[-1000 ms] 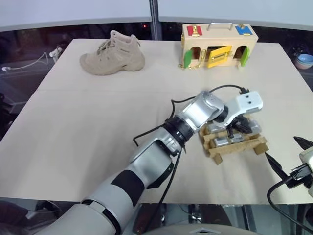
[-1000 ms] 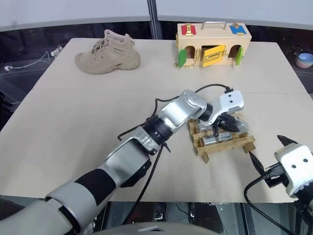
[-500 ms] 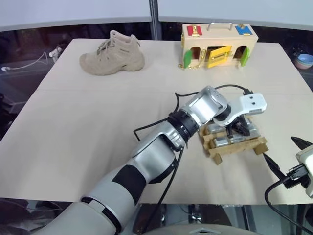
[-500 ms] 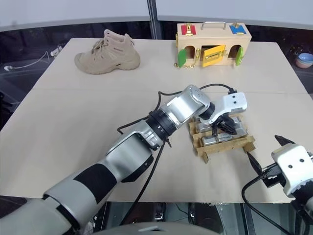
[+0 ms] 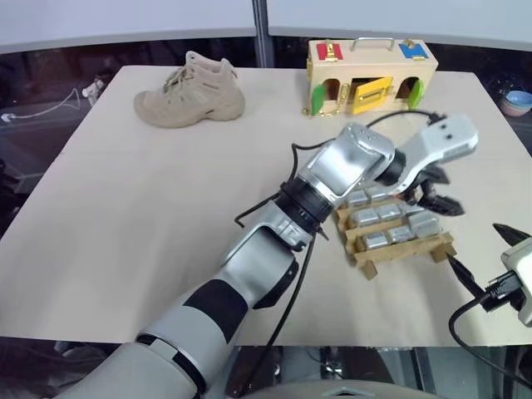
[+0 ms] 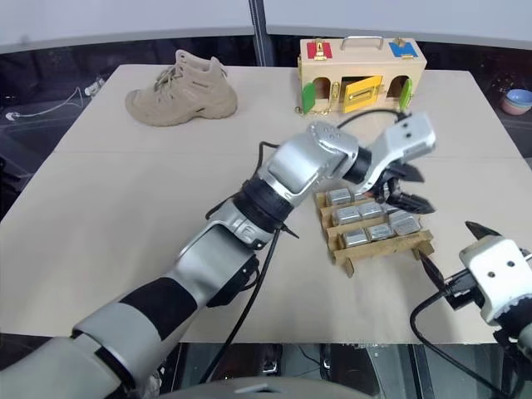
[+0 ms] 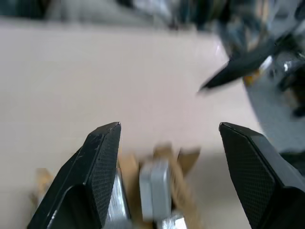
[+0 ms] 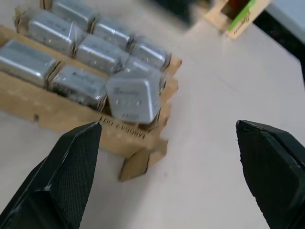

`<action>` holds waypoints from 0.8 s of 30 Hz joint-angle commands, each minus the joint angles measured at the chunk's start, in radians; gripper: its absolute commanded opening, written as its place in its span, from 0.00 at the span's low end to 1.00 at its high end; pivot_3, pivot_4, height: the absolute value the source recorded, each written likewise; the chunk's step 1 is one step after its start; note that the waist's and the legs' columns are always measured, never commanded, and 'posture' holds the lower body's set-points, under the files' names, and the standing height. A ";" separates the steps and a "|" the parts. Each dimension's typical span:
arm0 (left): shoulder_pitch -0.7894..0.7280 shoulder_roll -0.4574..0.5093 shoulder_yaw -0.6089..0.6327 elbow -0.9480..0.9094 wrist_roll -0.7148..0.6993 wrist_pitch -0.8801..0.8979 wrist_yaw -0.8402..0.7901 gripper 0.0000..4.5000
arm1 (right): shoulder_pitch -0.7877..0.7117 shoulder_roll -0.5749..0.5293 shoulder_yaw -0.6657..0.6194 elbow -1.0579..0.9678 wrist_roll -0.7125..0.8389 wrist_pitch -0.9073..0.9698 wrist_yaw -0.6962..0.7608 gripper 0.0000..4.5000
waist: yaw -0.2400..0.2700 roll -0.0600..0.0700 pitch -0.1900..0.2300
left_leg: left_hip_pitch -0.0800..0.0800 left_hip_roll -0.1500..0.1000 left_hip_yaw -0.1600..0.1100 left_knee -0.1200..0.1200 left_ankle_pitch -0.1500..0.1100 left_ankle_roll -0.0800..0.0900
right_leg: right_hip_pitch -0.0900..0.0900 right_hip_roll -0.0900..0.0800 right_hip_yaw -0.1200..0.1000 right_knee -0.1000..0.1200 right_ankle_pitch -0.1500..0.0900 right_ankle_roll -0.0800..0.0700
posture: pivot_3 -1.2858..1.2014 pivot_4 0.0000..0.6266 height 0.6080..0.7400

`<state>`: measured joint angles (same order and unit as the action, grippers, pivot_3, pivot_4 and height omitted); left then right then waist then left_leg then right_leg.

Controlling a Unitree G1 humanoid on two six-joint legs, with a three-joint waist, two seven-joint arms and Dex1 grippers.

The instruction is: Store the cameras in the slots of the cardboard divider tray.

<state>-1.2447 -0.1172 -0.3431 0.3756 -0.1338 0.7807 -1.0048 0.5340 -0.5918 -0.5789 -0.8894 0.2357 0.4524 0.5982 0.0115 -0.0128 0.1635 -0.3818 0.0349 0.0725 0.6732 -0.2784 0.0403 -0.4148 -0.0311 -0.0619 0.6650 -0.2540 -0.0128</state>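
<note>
Cameras (image 8: 95, 52) fill tray (image 8: 62, 112), one (image 8: 133, 98) tilted; we see left gripper (image 6: 405, 189) above, jaws wide, empty; right gripper (image 8: 167, 157) jaws wide.

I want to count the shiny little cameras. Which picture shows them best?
The right wrist view: the cameras sit close up in the cardboard tray, one tilted at the corner. The eye views show them small, partly behind the left gripper. The left wrist view shows a blurry few.
</note>
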 commanded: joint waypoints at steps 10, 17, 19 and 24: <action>0.671 0.463 0.412 -0.638 -0.384 -0.045 -0.127 0.98 | -0.411 -0.454 0.165 0.346 0.094 0.018 0.333 1.00 | -0.021 -0.002 0.001 | 0.006 0.000 0.000 0.001 0.001 -0.002 | 0.001 0.000 0.009 0.011 0.000 0.000 | 0.52 0.24 1.00; 0.913 0.705 0.488 -0.755 -0.460 -0.166 -0.258 0.98 | -0.703 -0.549 0.382 0.530 0.121 0.042 0.481 1.00 | -0.003 -0.004 0.002 | 0.004 0.000 -0.001 0.009 0.000 -0.001 | 0.000 -0.003 0.005 0.012 0.000 0.000 | 0.52 0.24 1.00; 0.957 0.724 0.503 -0.776 -0.465 -0.187 -0.237 0.98 | -0.776 -0.562 0.445 0.571 0.111 0.064 0.513 1.00 | 0.004 -0.004 0.002 | 0.003 0.000 -0.001 0.010 0.000 -0.001 | 0.000 -0.003 0.004 0.012 0.000 0.000 | 0.52 0.24 1.00; 1.061 0.727 0.509 -0.868 -0.476 -0.233 -0.171 1.00 | -0.902 -0.578 0.583 0.669 0.064 0.020 0.630 0.88 | 0.002 -0.004 0.002 | 0.002 0.000 -0.001 0.010 -0.003 0.004 | -0.001 -0.004 0.004 0.012 0.003 -0.004 | 0.52 0.24 1.00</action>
<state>-0.1899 0.6041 0.1503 -0.4352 -0.5845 0.5711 -1.1942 -0.3417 -1.1553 -0.0030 -0.2289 0.3131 0.4900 1.1987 0.0138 -0.0172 0.1658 -0.3798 0.0351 0.0715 0.6837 -0.2809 0.0440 -0.4154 -0.0355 -0.0576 0.6765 -0.2514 -0.0170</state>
